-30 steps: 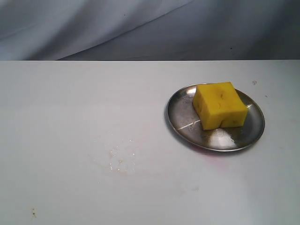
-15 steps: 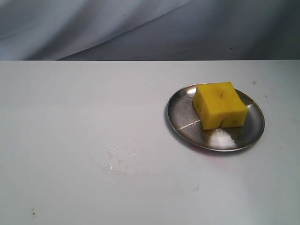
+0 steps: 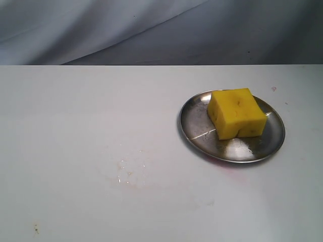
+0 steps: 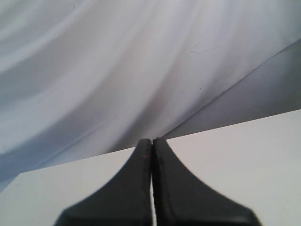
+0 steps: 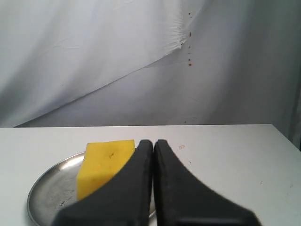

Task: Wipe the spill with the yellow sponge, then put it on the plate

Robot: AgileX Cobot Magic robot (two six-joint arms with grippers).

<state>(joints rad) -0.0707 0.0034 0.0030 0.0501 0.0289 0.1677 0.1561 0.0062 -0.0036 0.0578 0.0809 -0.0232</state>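
L gripper (image 4: pixel 151 153): fingers pressed tight together, nothing btwn them, pointing over the white table (image 3: pixel 75 126) twd a cloth backdrop (image 4: pixel 117 70). R gripper (image 5: pixel 153 149): also closed tight, empty. Yellow sponge (image 5: pixel 101 165) sits on the plate (image 5: pixel 42 188) just beyond R gripper's tips, partly hidden behind one finger. Spill (image 3: pixel 130 171) is faint amber-tinged droplets on the table, well apart from the plate; position rel. to either gripper can't be told.

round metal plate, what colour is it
The round metal plate is shiny silver; exterior view.
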